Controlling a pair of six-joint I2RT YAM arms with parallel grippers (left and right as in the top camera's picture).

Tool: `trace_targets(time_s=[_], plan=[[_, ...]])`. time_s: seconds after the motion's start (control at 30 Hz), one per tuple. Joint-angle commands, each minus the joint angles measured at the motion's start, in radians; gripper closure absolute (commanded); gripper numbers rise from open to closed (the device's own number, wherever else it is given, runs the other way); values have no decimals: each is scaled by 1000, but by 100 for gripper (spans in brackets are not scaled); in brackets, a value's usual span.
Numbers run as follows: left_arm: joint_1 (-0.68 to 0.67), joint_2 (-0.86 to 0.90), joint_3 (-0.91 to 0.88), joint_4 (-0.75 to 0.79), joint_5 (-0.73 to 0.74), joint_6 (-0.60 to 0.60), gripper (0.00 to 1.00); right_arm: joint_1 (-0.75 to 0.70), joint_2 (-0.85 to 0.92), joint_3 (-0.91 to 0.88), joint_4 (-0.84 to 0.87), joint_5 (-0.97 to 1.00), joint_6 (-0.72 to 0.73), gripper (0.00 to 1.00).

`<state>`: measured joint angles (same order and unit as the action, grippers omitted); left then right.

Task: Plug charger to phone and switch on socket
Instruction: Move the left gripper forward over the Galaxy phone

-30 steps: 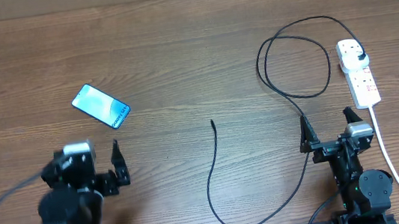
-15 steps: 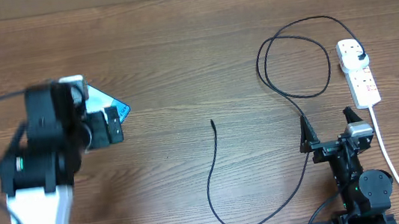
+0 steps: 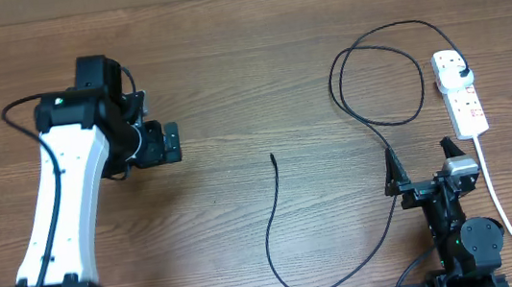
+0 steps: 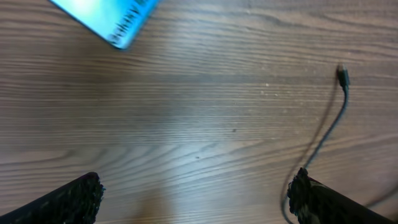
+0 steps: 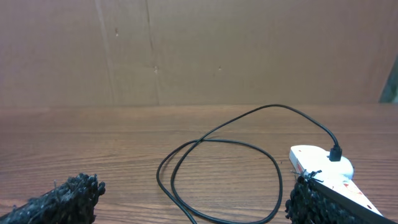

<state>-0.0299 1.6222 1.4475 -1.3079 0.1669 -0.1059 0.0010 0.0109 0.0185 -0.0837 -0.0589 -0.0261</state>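
Note:
The phone [image 4: 106, 18] shows only in the left wrist view, at the top left, as a cyan screen corner; in the overhead view my left arm hides it. My left gripper [image 3: 164, 142] [image 4: 196, 199] is open and empty, hovering just right of the phone. The charger cable [image 3: 271, 229] has its connector tip [image 3: 273, 159] [image 4: 342, 76] lying free mid-table. Its black plug [image 3: 461, 70] [image 5: 336, 152] sits in the white power strip [image 3: 470, 111] [image 5: 317, 163]. My right gripper [image 3: 422, 165] [image 5: 196, 199] is open and empty, well above the table near the strip.
The cable makes a double loop [image 3: 379, 81] [image 5: 217, 143] left of the power strip. The strip's thick white cord [image 3: 504, 202] runs down the right side toward the front edge. A brown wall [image 5: 199, 50] stands behind the table.
My left arm has swung up from the front left and reached out over the phone, now covering it from above. The right arm, cable and power strip have not moved.

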Motion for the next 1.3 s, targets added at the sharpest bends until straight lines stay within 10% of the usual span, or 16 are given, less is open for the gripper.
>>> trace_targets(time_s=[0.0, 0.57, 0.8, 0.9, 1.27], plan=[[3, 60, 25, 4, 90, -16, 0, 5, -8, -11, 2, 13, 3, 0], [3, 169, 25, 93, 85, -176, 0, 5, -8, -11, 2, 13, 3, 0], [3, 169, 25, 108, -31, -367, 19, 5, -8, -11, 2, 13, 3, 0], [3, 169, 25, 110, -55, -401, 0, 5, -8, -10, 2, 13, 3, 0], [3, 169, 25, 138, -46, -401, 0, 5, -8, -10, 2, 13, 3, 0]])
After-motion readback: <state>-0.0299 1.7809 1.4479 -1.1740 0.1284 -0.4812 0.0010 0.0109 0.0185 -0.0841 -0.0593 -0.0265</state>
